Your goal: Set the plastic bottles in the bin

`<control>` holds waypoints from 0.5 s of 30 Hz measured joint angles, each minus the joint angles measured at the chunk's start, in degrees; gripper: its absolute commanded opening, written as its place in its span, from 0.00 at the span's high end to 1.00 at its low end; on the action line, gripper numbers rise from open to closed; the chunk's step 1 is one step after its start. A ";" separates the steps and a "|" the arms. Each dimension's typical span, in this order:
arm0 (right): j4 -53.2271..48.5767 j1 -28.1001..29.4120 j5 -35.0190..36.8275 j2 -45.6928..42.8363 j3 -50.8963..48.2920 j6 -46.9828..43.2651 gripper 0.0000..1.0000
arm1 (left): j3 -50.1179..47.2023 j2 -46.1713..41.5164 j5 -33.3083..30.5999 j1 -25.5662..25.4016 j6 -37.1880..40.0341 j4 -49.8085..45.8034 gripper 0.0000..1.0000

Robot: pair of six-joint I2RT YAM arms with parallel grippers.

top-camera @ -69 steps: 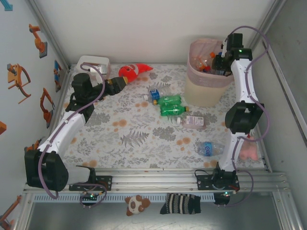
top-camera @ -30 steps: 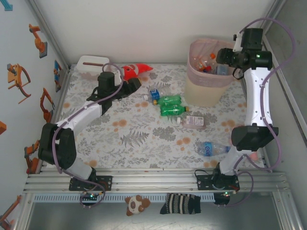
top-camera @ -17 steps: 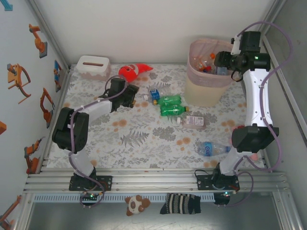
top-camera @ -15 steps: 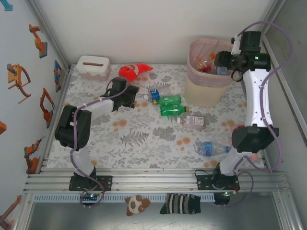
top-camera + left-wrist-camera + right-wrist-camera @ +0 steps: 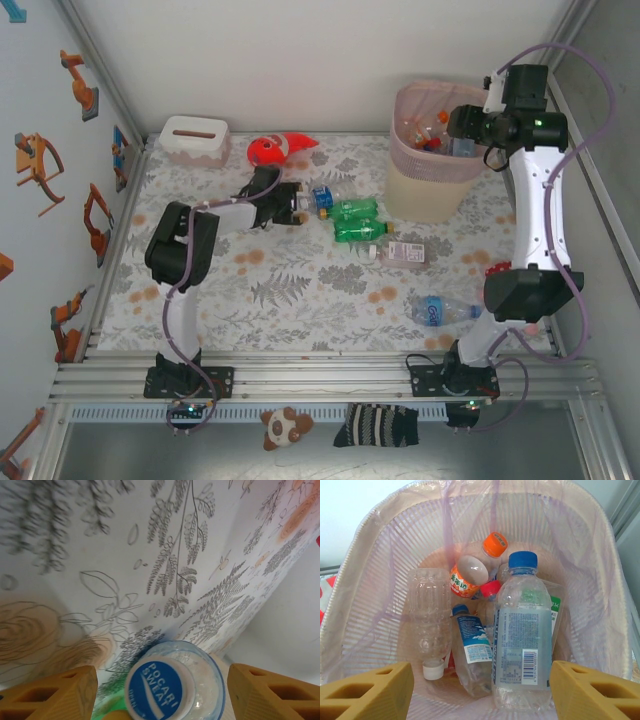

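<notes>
My left tool spreads around a bottle, ready to grip its cap. My right tool hangs released over the bin.

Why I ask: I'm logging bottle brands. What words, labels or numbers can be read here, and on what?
"POCARI SWEAT": on the blue round end of the clear bottle, left wrist view.
Blue-capped bottle in the bin: barcode and fine print, too small to read.
Orange-labelled bottle: characters, too blurred to read.
Blue-and-white-labelled bottle: print too small to read.
</notes>
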 measured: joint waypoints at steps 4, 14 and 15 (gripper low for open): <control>0.00 0.00 0.02 -0.63 -0.17 -0.17 0.29 | 1.64 1.29 0.31 -0.07 -1.51 0.72 0.39; 0.00 0.00 0.02 -2.43 -1.07 -0.37 0.29 | 2.27 2.49 0.28 -0.26 -3.67 1.01 0.52; 0.04 0.00 0.02 -2.62 -1.38 -0.39 0.29 | 2.27 2.49 0.24 -0.28 -3.74 1.01 0.53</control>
